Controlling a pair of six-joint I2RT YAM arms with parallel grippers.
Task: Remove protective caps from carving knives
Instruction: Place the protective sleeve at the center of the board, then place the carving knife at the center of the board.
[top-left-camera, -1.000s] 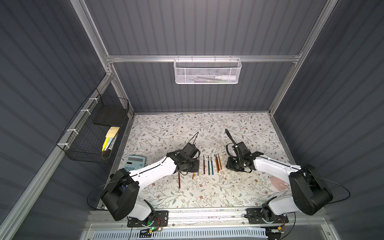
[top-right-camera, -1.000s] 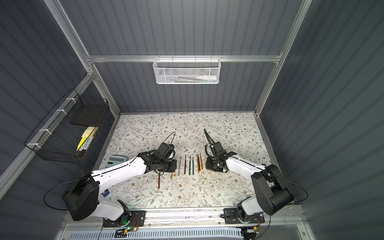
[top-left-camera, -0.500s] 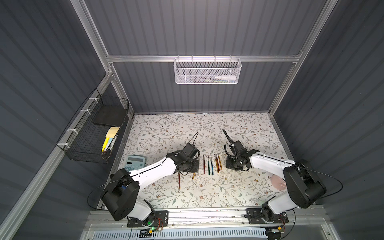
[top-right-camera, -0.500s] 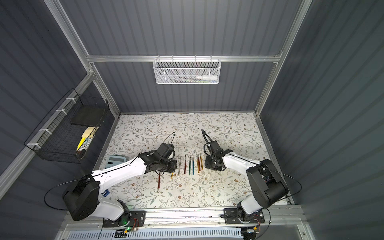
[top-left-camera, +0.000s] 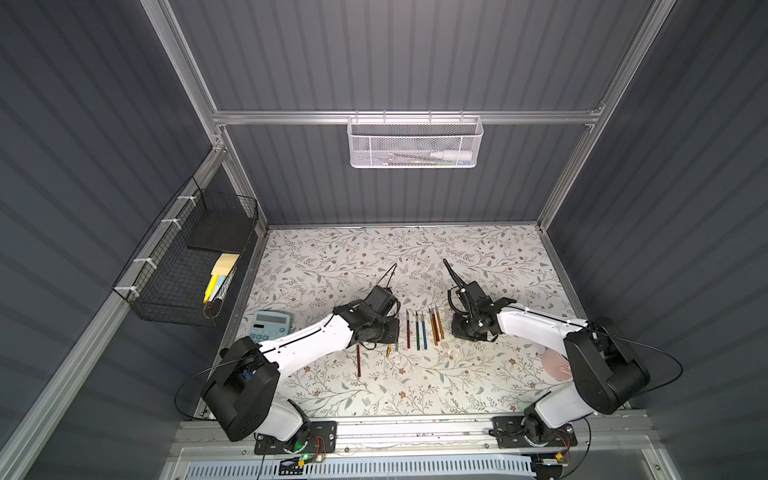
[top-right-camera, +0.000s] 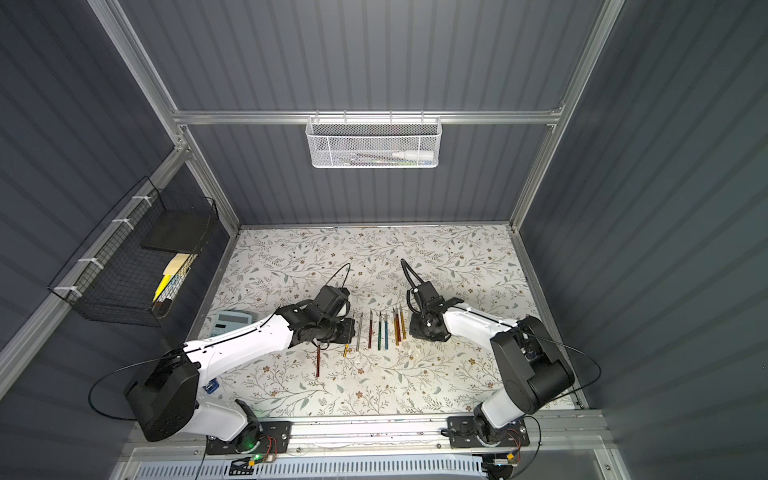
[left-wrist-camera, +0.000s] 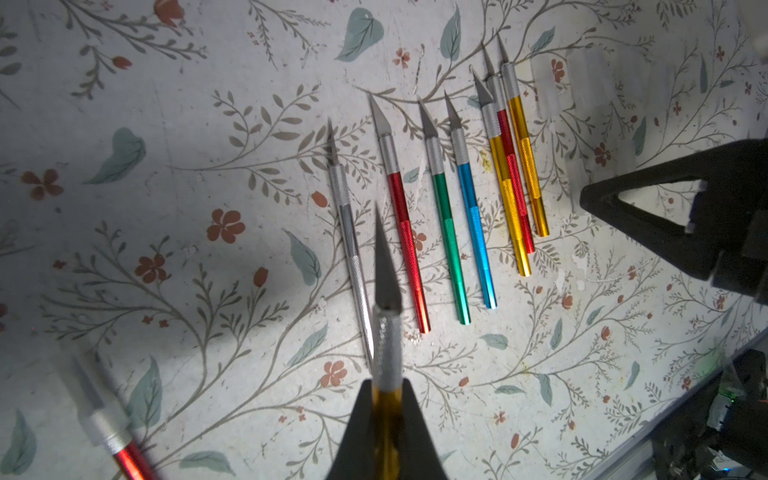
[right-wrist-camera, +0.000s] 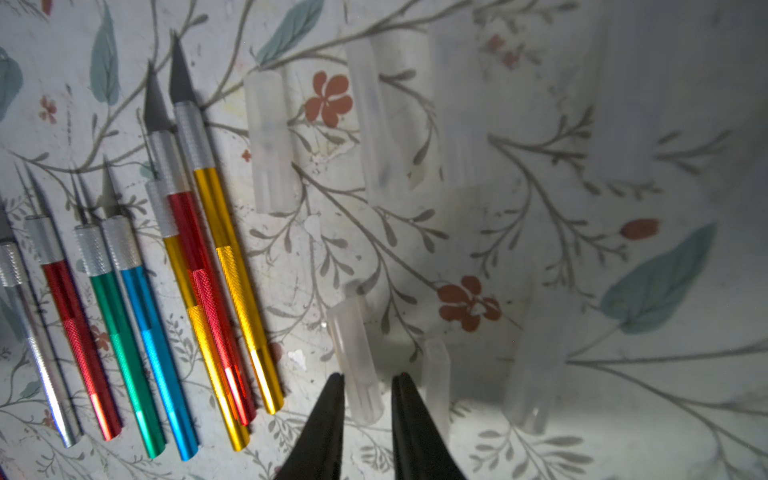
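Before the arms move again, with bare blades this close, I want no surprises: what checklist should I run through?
1. Grip: the left gripper is shut on the gold knife: ok.
2. Uncapping: its blade is bare: ok.
3. Release: the right gripper has jaws parted around the loose cap: ok.
4. Whether that cap is fully let go: cannot tell.
5. Clearance: the row of bare knives lies apart from both grippers: ok.
6. All caps off: not ok, a clear sleeve covers the lone red knife.
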